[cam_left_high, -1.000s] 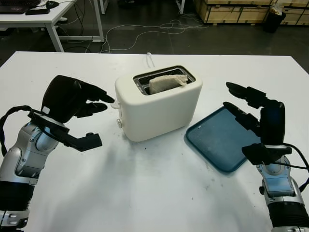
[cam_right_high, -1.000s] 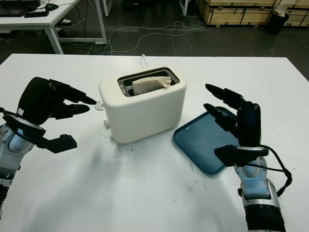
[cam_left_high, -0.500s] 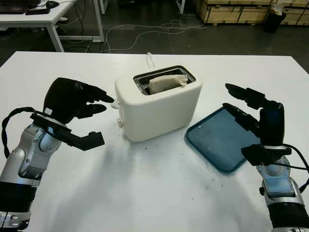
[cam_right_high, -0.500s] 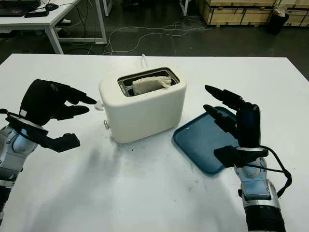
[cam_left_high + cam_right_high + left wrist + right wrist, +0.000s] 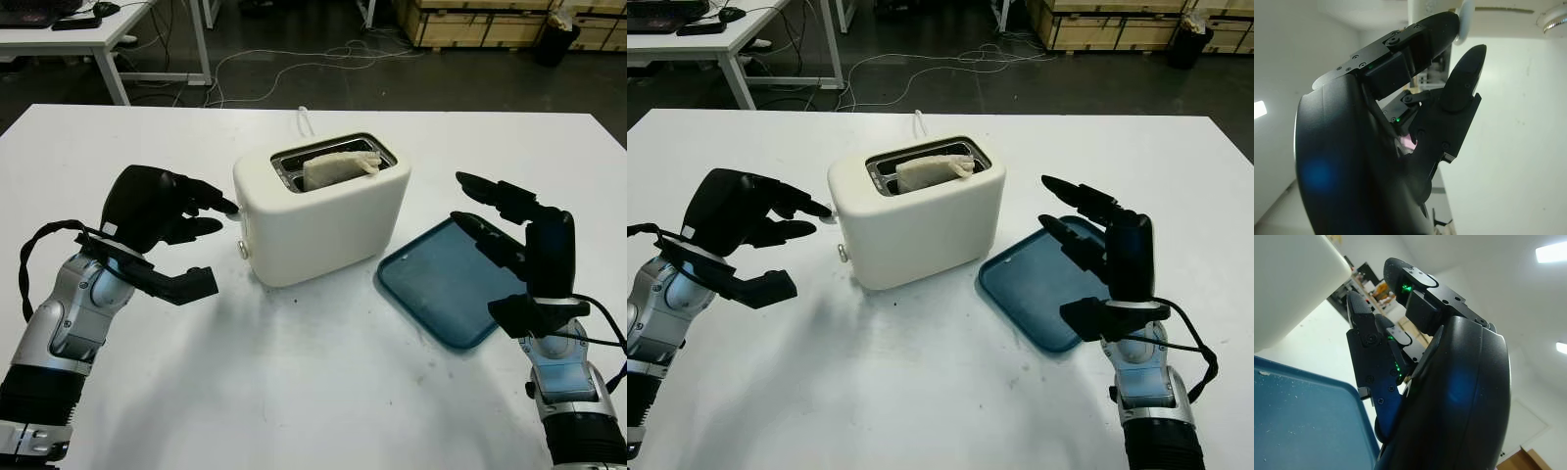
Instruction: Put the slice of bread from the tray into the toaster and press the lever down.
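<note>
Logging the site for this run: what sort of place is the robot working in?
Probably a lab or workshop, not a kitchen. Behind the white table with the toaster lie loose cables on a dark floor, stacked wooden crates, and a desk carrying computer gear.

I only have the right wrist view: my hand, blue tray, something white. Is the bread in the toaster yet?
Observer: Yes, the bread slice stands in the toaster slot, top poking out.
Operator: Where's the left hand?
Observer: The left hand is at the toaster's left end, a fingertip at the lever.
Operator: Anything on the tray?
Observer: Nothing; the right hand hovers open over the tray.
</note>
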Motion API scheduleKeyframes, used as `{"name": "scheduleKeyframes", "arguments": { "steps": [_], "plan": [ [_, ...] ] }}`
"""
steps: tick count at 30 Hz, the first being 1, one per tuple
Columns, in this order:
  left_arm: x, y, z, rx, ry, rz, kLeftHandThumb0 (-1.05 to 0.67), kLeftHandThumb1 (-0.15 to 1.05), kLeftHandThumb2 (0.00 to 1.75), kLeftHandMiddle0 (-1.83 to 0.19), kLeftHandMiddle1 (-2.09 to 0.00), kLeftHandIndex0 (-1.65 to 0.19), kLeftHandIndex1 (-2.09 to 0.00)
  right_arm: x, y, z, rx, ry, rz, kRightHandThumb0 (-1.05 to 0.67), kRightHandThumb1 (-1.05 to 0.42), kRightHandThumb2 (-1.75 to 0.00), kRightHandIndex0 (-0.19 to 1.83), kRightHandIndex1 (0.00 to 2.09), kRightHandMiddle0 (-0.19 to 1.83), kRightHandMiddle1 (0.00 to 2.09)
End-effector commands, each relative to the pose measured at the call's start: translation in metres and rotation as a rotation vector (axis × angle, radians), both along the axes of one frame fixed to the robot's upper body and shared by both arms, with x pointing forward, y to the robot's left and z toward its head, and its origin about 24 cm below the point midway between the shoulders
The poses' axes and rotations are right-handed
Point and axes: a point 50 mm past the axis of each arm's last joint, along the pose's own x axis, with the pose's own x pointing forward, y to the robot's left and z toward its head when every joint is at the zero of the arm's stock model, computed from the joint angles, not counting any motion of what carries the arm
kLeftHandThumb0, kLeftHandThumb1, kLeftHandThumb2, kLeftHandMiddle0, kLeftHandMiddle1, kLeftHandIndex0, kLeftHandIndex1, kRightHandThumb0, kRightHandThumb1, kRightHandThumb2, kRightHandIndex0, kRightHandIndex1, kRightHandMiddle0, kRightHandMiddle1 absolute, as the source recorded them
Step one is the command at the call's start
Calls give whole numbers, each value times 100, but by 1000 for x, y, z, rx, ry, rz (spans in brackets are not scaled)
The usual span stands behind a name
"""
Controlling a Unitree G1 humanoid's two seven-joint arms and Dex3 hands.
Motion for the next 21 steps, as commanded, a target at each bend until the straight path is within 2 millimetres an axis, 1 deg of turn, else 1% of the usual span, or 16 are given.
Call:
{"name": "scheduleKeyframes", "arguments": {
  "steps": [1, 12, 21],
  "plan": [
    [3, -2, 2, -8, 3, -10, -14, 66, 0, -106, -91, -128, 0, 0, 2, 1, -10, -3, 14, -18, -84, 0, 100, 0, 95, 0],
    [5, -4, 1, -4, 5, -16, -15, 66, 0, -105, -94, -129, 0, 1, 3, 1, -17, -7, 21, -19, -83, 0, 101, 1, 96, 0],
    [5, -4, -2, -15, 14, -12, -9, 66, 1, -105, -99, -130, -1, 0, 3, 1, -18, -7, 18, -17, -83, 0, 102, 0, 96, 0]
  ]
}}
